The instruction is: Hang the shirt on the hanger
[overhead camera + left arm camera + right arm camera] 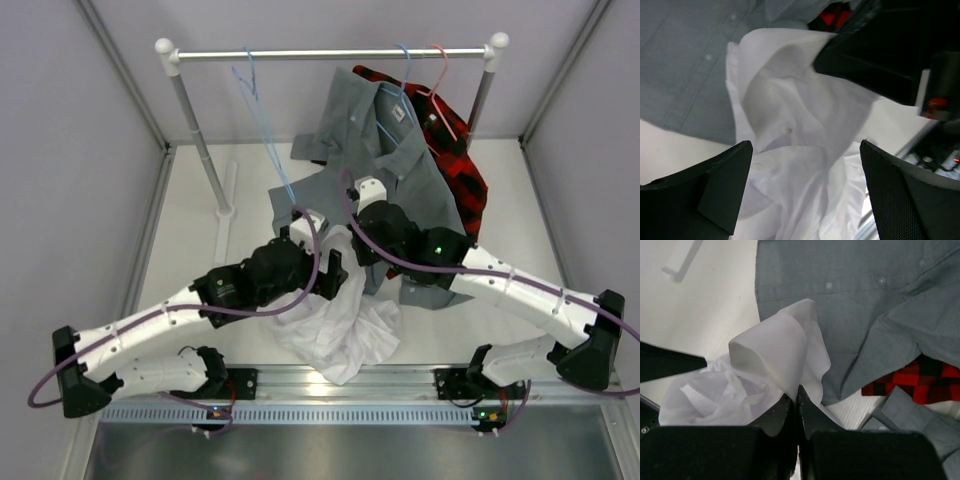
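Observation:
The white shirt lies crumpled at the table's near middle, one part lifted between the two arms. My right gripper is shut on a fold of it, held up in front of the grey shirt. My left gripper is open wide just above the shirt's hanging fabric, holding nothing; in the top view it sits beside the right one. The bare light-blue wire hanger hangs from the rail at the left, its lower end reaching down toward the left gripper.
A clothes rail on white posts spans the back. A grey shirt on a blue hanger and a red-and-black plaid shirt on a pink hanger hang at its right and drape onto the table. Walls enclose both sides.

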